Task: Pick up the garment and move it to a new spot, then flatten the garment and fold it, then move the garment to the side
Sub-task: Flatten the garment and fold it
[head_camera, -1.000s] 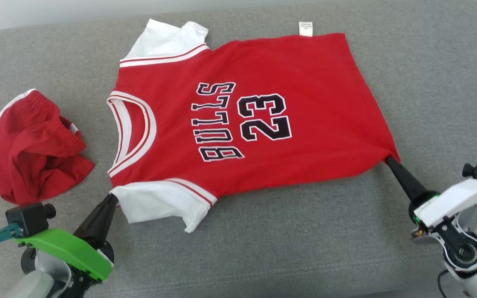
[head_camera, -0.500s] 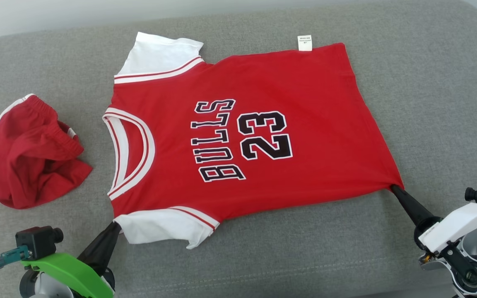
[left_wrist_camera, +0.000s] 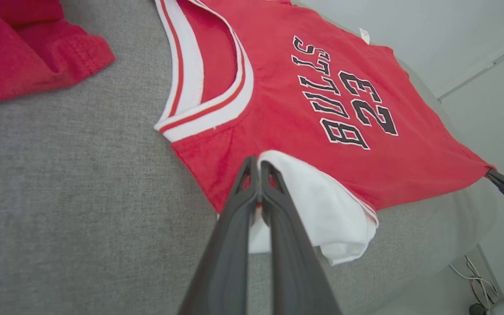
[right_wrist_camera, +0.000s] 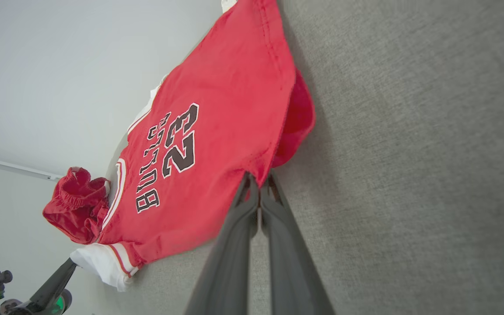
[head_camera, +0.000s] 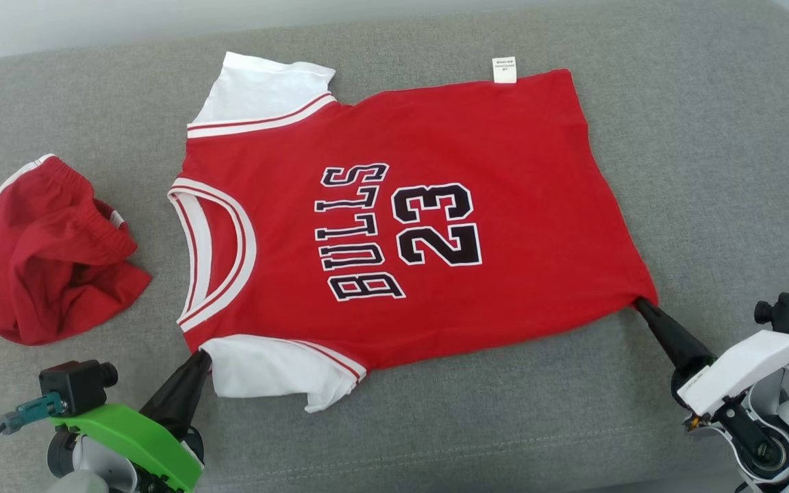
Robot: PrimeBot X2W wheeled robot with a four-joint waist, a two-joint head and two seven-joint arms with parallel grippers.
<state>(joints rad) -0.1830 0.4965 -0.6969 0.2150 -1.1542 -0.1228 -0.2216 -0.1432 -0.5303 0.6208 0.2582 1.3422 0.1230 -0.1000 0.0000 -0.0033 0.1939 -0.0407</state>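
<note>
The jersey (head_camera: 435, 205) lies spread face up across the middle of the grey cushion (head_camera: 709, 171), collar (head_camera: 220, 253) toward the robot's left and hem toward its right. Black, white-edged letters on the chest read "BULLS" (head_camera: 357, 233), with the number "23" (head_camera: 439, 224) beside them; seen from the head, both run sideways. A small white tag (head_camera: 505, 70) sticks out past the far hem corner, its print too small to read. The collar and sleeve edges carry white bands with thin red stripes. The far sleeve (head_camera: 257, 89) lies flat, while the near sleeve (head_camera: 278, 373) is rumpled and curls at its end. The left gripper (head_camera: 201, 356) has its fingers pressed together on the jersey where the near sleeve meets the red shoulder; the left wrist view shows the white cloth pinched between them (left_wrist_camera: 255, 162). The right gripper (head_camera: 640, 306) is likewise clamped on the near hem corner, drawing the cloth to a point. In the right wrist view (right_wrist_camera: 258, 178) a fold of red cloth (right_wrist_camera: 298, 118) bulges out from under the hem just beyond the fingers. Crumpled red shorts (head_camera: 45, 253) with a white side stripe sit on the cushion to the left, near the collar but apart from it. Nothing lies on the jersey. A pale wall rises behind the cushion.
</note>
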